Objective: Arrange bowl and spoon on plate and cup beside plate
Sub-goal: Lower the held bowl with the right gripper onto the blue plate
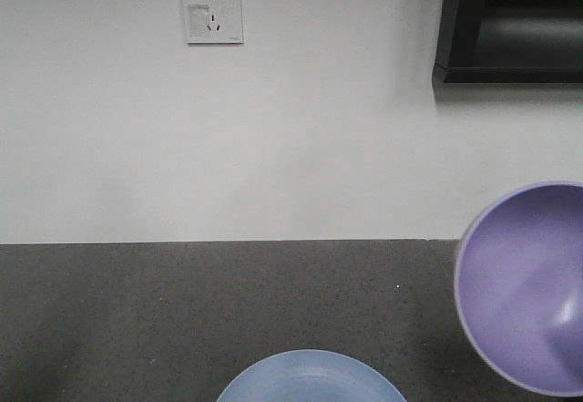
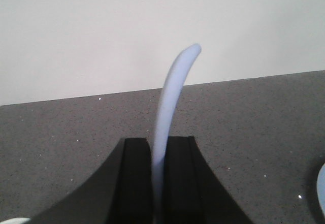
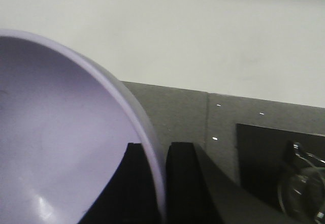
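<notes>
My right gripper (image 3: 158, 150) is shut on the rim of the lavender bowl (image 3: 61, 148), one finger inside and one outside. In the front view the bowl (image 1: 524, 283) hangs tilted at the right, its opening facing the camera, above the dark counter. The light-blue plate (image 1: 310, 379) lies at the bottom edge of that view, left of the bowl. My left gripper (image 2: 157, 142) is shut on the pale bluish spoon (image 2: 172, 97), which curves up out of the jaws above the counter. A sliver of the plate (image 2: 322, 188) shows at the right edge. The cup's rim just shows at the lower left corner.
The dark speckled counter (image 1: 182, 311) ends at a white wall with a socket (image 1: 214, 12). A black shelf (image 1: 510, 28) hangs at the upper right. A dark panel with a glassy object (image 3: 302, 183) lies right of the bowl. A pale sliver (image 2: 12, 220) shows at the lower left.
</notes>
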Controlling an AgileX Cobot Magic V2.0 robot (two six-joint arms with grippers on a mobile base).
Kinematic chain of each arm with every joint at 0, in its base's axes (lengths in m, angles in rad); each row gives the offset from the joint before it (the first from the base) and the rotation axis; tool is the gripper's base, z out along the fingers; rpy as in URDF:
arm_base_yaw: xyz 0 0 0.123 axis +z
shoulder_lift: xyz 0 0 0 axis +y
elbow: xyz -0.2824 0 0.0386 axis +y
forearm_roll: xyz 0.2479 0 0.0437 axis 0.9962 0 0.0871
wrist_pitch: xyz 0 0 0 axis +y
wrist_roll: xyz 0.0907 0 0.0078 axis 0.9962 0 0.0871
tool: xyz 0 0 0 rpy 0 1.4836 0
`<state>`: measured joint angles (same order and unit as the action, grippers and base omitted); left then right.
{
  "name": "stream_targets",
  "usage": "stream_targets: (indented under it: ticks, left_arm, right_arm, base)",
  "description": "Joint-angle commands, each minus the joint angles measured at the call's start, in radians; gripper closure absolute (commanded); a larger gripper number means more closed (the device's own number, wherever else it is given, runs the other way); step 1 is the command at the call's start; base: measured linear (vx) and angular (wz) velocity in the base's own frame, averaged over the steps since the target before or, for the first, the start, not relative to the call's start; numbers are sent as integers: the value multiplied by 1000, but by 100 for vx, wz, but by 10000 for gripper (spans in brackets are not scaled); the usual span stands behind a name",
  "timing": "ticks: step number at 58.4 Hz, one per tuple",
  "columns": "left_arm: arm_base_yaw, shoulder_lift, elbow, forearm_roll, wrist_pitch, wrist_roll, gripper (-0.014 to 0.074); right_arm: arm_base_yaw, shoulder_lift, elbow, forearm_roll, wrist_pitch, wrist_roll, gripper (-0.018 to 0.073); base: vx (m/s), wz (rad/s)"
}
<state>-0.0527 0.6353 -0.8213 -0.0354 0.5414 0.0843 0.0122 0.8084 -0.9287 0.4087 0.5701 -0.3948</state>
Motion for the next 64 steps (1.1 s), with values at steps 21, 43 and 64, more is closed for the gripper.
stream_targets:
  ticks: [21, 43, 64]
  left_arm:
    - [-7, -2, -29, -5, -98, -3, 602]
    - [-7, -2, -29, -5, -98, -3, 602]
    - [-7, -2, -29, -5, -100, -3, 602]
  right_arm:
    - [312, 529, -208, 268, -64, -281, 568]
    - [334, 806, -248, 218, 19, -61, 566]
    - [334, 817, -248, 162, 67, -28, 482]
  base:
    - [0, 0]
    - [0, 0]
    - [0, 0]
